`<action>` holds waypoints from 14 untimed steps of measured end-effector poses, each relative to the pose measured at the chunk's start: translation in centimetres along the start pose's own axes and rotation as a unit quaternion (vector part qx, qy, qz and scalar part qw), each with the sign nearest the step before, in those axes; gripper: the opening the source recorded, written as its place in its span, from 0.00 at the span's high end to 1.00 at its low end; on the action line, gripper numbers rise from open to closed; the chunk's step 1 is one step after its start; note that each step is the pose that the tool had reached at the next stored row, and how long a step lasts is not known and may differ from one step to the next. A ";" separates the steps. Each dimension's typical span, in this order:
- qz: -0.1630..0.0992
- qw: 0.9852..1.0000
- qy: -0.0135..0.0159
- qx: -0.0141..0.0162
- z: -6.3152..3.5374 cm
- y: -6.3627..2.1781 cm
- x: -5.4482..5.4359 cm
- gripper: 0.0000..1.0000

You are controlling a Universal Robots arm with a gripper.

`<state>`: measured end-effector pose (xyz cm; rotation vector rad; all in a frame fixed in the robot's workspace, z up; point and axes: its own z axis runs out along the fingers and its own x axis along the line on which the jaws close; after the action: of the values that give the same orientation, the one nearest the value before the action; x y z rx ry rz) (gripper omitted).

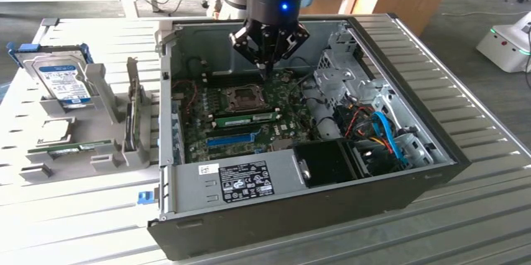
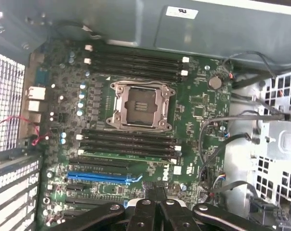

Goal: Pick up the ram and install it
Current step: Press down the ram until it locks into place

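RAM stick (image 1: 246, 116) sits seated in a motherboard (image 1: 240, 122) slot just beside the empty CPU socket (image 1: 246, 97), inside the open PC case (image 1: 398, 178). Gripper (image 1: 263, 64) hovers above the board, fingers pressed together, holding nothing. Hard drive (image 1: 64, 83) in stand on tabletop (image 1: 74, 215), exterior view's left.

The motherboard (image 2: 136, 120) is seen from above, its empty processor socket (image 2: 142, 105) framed by black memory slots on two sides. A green ram (image 2: 131, 156) is seated in the slot nearest the blue slot (image 2: 99, 177). The gripper (image 2: 154, 192) is held shut, empty, just above the board.
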<state>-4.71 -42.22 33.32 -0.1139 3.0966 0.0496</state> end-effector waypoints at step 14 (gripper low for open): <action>0.005 1.000 0.013 -0.001 0.03 -0.03 -0.4 0.89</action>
<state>-4.26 -42.22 33.31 -0.1006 3.1236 0.0513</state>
